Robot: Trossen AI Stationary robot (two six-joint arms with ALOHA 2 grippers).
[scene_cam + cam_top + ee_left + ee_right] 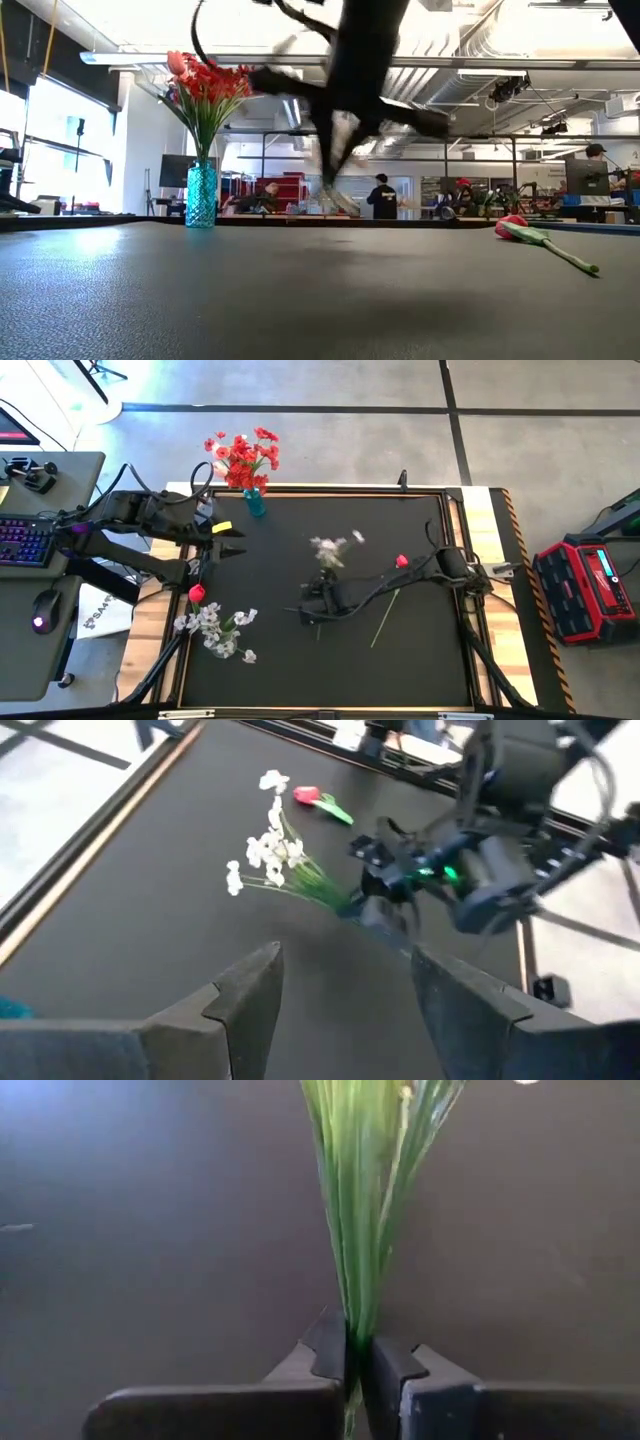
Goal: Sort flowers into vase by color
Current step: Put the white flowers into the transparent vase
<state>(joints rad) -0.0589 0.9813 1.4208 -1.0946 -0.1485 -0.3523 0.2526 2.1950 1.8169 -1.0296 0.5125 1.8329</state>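
near the middle of the black table (420,660): right gripper (318,603), fingers (330,1355) pressed together on the green stems of a white spray (330,550), blossoms blurred and lifted off the surface, stems fanning out from the pinch in the right wrist view. just beside it, toward the right edge: a red tulip (401,562), lying flat with its green stem trailing across the mat, seen low and level in the low view (540,238). at the far left corner of the table: a blue vase (254,502), upright, full of red flowers (242,455), well apart from both grippers. along the left edge: left gripper (234,542), fingers (250,990) spread, nothing between them, hovering above the mat. below it, near the left rim: a red bud (197,593) and a bunch of white blossoms (215,628), close together; whether standing in a vase or lying on the mat, cannot tell. beyond the table, in the room behind: people at desks.
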